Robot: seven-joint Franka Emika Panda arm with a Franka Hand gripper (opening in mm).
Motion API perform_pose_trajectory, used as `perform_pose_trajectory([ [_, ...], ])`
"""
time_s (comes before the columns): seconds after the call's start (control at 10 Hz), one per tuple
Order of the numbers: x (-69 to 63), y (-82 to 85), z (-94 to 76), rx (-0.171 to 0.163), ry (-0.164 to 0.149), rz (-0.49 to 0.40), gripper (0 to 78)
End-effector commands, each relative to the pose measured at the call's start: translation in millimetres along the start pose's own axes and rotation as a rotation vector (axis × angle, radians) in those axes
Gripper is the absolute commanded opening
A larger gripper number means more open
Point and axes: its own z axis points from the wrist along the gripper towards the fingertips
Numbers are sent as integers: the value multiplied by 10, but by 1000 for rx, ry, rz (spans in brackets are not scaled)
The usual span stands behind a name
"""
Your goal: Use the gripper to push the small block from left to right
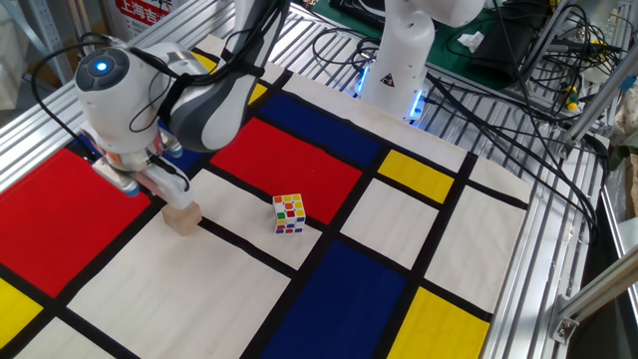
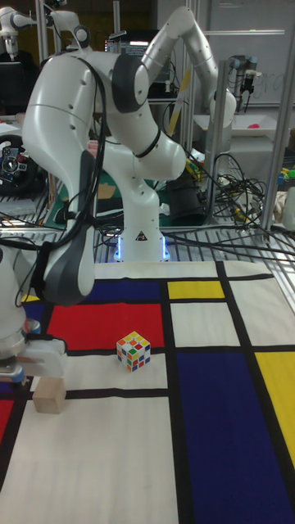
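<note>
The small block (image 1: 183, 217), a plain tan wooden cube, sits on a white panel of the coloured mat, at the left; it also shows in the tall fixed view (image 2: 49, 395). My gripper (image 1: 158, 195) hangs under the white boxy wrist (image 1: 165, 179), just left of and above the block, close to its top left edge (image 2: 29, 377). The fingers are shut, but I cannot make out whether they touch the block.
A multicoloured puzzle cube (image 1: 289, 213) stands on the mat to the right of the block. The arm's white base (image 1: 397, 62) is at the back. Black cables (image 1: 528, 120) and an aluminium frame (image 1: 563, 249) run along the right side.
</note>
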Motion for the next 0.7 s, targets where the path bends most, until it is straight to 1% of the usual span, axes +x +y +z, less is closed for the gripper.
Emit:
perform_pose_trajectory([
  [0.1, 14, 63, 2, 2, -4, 12, 0],
  [0.4, 39, 119, 63, 1, -4, 17, 0],
  [0.6, 52, 152, 61, 0, -3, 24, 0],
  [0.7, 77, 201, 46, -2, -2, 34, 0],
])
